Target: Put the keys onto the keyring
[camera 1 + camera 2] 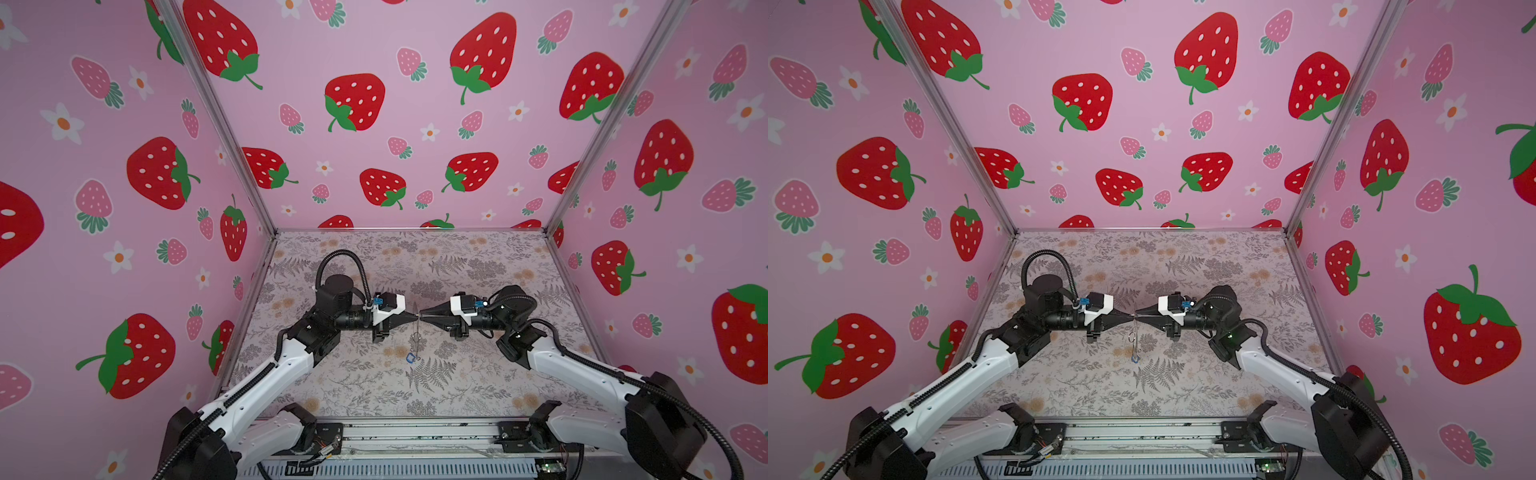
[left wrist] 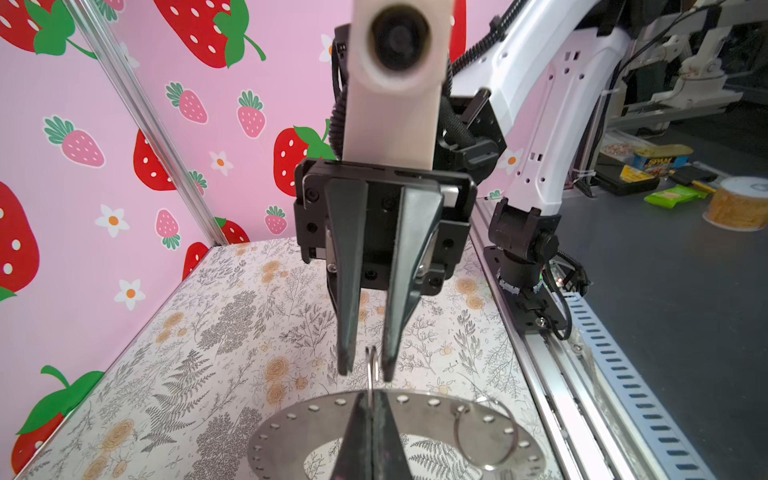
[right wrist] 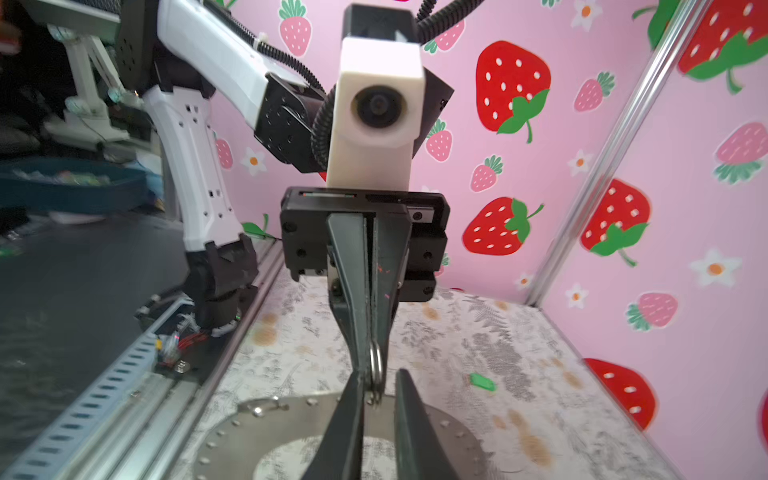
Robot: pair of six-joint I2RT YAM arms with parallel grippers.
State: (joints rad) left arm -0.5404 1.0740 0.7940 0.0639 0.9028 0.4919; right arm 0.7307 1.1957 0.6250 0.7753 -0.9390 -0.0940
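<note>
The left gripper reaches in level from the left, above the floral-patterned table. Its jaws are pressed together on a small silver wire loop, which they pinch at its edge. From that loop hangs the keyring, a large flat grey metal disc with a wide round hole and small holes punched around its rim. In both top views it shows edge-on as a thin upright sliver between the two grippers. The small key with a blue head dangles at its lower end.

The right gripper faces the left one tip to tip. Its jaws stand a little apart on either side of the small silver wire loop and do not clamp it.

The right wrist view shows a small bright green scrap lying flat on the table, apart from the keyring.
</note>
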